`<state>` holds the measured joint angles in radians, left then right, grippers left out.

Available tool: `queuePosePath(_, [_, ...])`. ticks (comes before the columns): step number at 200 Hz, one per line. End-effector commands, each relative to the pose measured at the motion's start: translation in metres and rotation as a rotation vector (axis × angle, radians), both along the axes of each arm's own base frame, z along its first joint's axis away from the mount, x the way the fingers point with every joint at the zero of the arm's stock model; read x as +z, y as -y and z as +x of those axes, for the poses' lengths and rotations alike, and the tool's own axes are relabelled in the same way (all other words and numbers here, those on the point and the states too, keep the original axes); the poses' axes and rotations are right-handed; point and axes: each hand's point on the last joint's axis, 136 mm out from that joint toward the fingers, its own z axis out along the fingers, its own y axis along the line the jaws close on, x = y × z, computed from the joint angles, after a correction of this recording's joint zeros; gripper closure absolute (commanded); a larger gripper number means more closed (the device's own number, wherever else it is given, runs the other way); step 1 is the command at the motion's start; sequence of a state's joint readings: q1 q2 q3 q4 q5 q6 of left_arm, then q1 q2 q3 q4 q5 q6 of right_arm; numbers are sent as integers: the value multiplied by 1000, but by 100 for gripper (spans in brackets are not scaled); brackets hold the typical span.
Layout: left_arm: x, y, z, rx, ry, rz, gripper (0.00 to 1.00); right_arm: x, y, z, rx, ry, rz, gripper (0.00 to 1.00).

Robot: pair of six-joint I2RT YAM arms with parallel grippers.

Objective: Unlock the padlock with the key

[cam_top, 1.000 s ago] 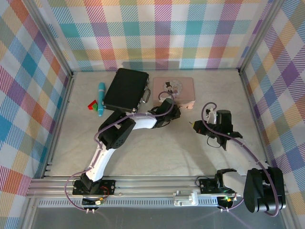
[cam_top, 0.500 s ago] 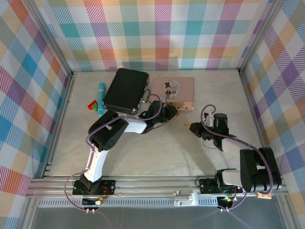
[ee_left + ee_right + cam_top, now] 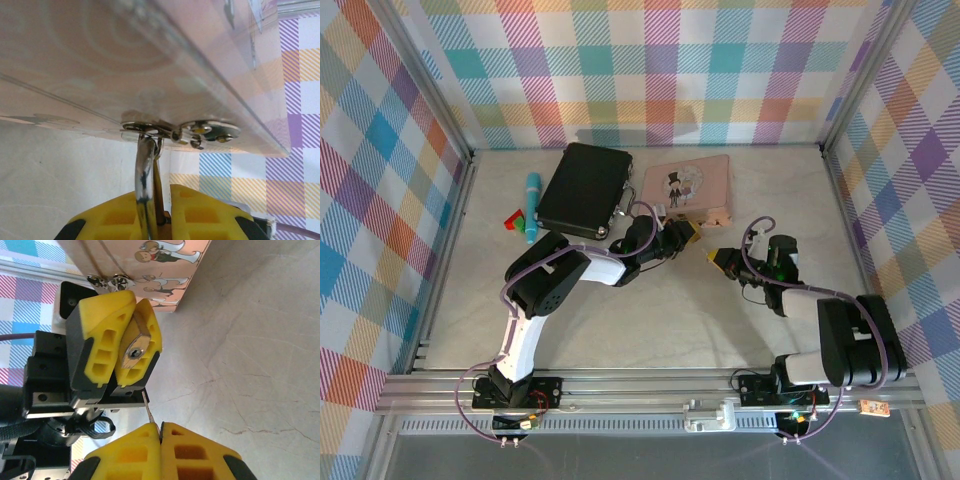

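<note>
The left gripper (image 3: 686, 232) is reaching in at the near edge of the pink picture tin (image 3: 688, 185). Its yellow fingers (image 3: 102, 330) are clamping the brass padlock (image 3: 134, 354) just in front of the tin's near wall. In the left wrist view the silvery shackle (image 3: 144, 170) is rising from between those fingers to the metal hasp (image 3: 175, 131) on the tin's edge. It seems to be hooking through there, though the join is too blurred to be sure. The padlock's keyhole face is pointing away from the tin and sitting bare between the two fingers, which are flanking it on both sides.

The right gripper (image 3: 718, 257) is hovering near the tin's near right corner, facing the left gripper. Its jaws are pressing together on the key (image 3: 148, 412), whose thin blade is sticking out toward the padlock. The blade's tip is sitting short of the keyhole, low against the left gripper's black base rather than in line with the hole.

The black case (image 3: 582, 190) is lying just beside the tin on its left, metal latches facing the tin. A teal marker (image 3: 532, 205) and a small red and green object (image 3: 515, 218) are lying beyond the case, well apart from the tin. All are resting on the pale table (image 3: 650, 310).
</note>
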<state>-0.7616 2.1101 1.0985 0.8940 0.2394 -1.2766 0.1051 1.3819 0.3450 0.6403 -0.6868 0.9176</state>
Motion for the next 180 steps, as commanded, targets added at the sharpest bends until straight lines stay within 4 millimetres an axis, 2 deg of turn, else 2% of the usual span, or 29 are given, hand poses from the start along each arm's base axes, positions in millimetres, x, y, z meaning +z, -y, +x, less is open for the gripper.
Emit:
queuePosePath(1, [37,12,-10,-41,58,-124,100,10,-7,5,11,42,46,100])
queuePosePath(58, [33,11,-15,-38,55,-116,100,15,-11,17,5,57,65,100])
queuePosePath(138, [34,15,-19,-52,68,-114,100,17,-9,21,-19,66,62,100])
queuePosePath(180, [33,15,-22,-58,71,-103,100,25,-10,22,-16,87,75,100])
